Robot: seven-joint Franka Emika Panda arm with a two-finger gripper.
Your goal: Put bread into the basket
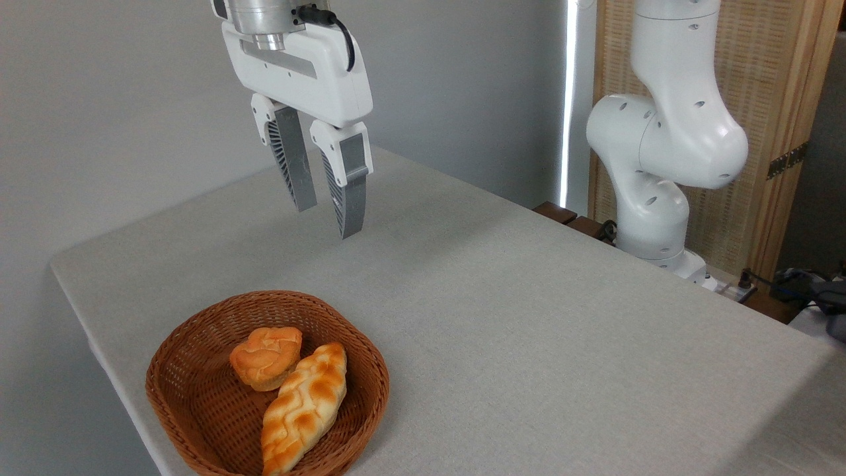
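Bench [529,317]: grey cloth-covered top, runs from near left corner back toward the right, fills most of the view. Grey wall behind it.

Arm [667,139]: white Franka, base at the far right edge of the bench, in front of a woven wood-framed screen [780,99]. Upper links leave the top of the picture; wrist comes back in at top left, black cable at the wrist.

Gripper [328,210]: hangs in the air above the bench, well above and behind the basket, touching nothing. Fingers [294,162] point down, tilted slightly, a wide gap between the tips: apart, holding nothing.

Basket [198,396]: brown wicker, round, shallow, sits near the front left edge of the bench, lower rim cut by the picture's bottom edge.

Bread [305,408]: braided loaf, golden-orange with paler ridges, lies inside the basket on its right half, long axis running diagonally from upper right to lower left, lower end against the near wall.

Bun [266,357]: small round orange one, also in the basket, just left of the loaf's upper end, touching it or nearly so.
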